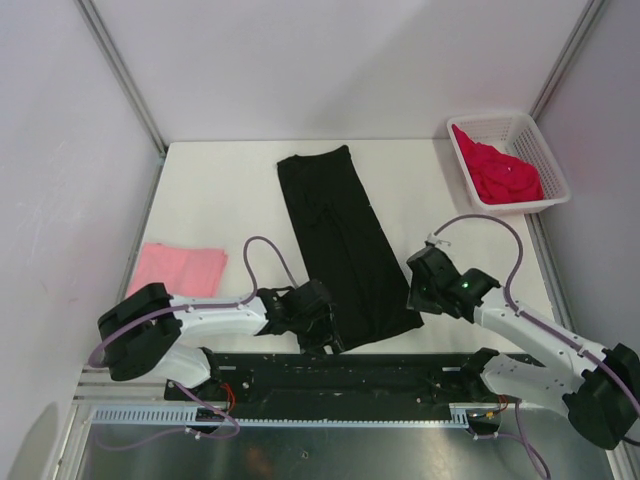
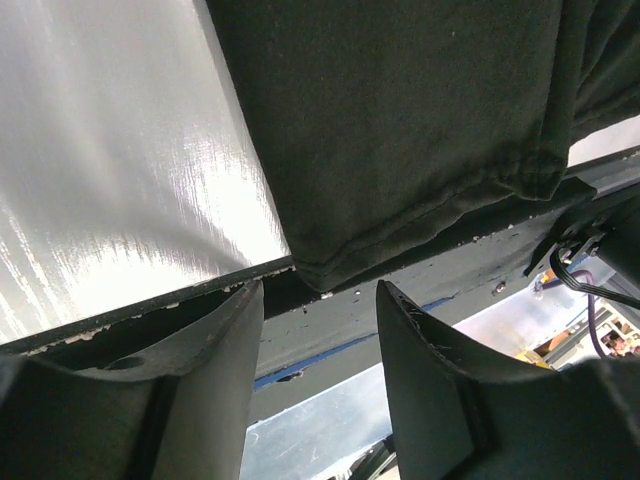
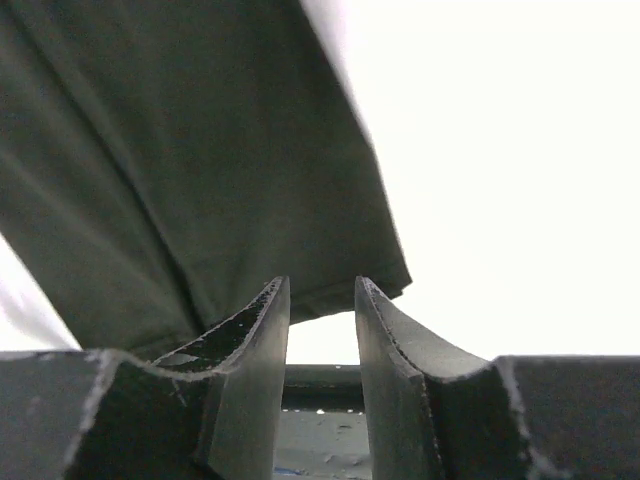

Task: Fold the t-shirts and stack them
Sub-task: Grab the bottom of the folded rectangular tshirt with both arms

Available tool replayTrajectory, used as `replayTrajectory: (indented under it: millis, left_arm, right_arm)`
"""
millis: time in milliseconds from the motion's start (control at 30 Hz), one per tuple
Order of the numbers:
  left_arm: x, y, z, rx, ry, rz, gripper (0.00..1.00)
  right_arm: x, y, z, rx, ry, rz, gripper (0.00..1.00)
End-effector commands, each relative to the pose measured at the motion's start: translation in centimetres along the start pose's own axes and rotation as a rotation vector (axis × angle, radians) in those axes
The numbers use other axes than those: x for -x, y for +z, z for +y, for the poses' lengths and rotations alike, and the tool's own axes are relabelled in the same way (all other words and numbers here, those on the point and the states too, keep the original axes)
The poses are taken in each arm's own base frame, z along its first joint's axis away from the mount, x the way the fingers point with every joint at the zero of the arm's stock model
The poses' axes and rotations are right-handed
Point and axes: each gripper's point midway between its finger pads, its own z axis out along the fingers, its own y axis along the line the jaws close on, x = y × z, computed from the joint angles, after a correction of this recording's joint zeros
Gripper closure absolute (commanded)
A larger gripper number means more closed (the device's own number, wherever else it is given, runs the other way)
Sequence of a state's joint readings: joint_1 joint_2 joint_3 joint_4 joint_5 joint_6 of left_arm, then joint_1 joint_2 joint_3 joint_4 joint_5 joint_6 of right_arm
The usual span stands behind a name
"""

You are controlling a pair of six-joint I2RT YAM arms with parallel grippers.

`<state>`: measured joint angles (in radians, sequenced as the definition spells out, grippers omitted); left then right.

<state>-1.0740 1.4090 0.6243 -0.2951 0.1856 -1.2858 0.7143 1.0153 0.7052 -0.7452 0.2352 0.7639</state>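
Note:
The black t-shirt (image 1: 340,240) lies folded into a long strip down the middle of the table; its near end reaches the table's front edge. My left gripper (image 1: 322,335) is open and empty at the strip's near left corner. In the left wrist view the corner (image 2: 400,130) hangs just beyond my fingertips (image 2: 320,290). My right gripper (image 1: 418,290) is open and empty at the near right corner, and the cloth (image 3: 180,150) shows just past the tips (image 3: 321,285). The pink t-shirt (image 1: 180,268) lies folded at the left. The red t-shirt (image 1: 503,172) is bunched in the basket.
The white lattice basket (image 1: 497,121) stands at the back right corner. White walls and metal posts close in the table (image 1: 230,190) on three sides. A black rail (image 1: 400,365) runs along the front edge between the arm bases.

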Motion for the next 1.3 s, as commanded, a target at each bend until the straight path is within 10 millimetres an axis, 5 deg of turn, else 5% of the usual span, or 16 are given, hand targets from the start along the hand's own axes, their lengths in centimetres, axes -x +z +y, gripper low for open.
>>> replayTrajectory:
  millis: [0,433,900,1267]
  left_arm:
    - [0.4,-0.2,-1.7,-0.035,-0.017,-0.026,0.47]
    - [0.2,0.2,-1.2,-0.017,-0.024,-0.02,0.47]
    - [0.2,0.5,-1.5,-0.021,-0.021,-0.02,0.48]
    - [0.5,0.8,-1.8,-0.015,-0.02,-0.031,0.51]
  right_arm:
    - [-0.1,0.1,-2.5,-0.077,0.101,0.004,0.63]
    - [-2.4,2.4,-5.4,-0.122,0.243,0.048,0.61]
    - [-2.1,1.9,-4.9,-0.055,0.27,0.009,0.57]
    - [-3.5,3.8,-4.8,-0.053,0.253,0.058,0.54]
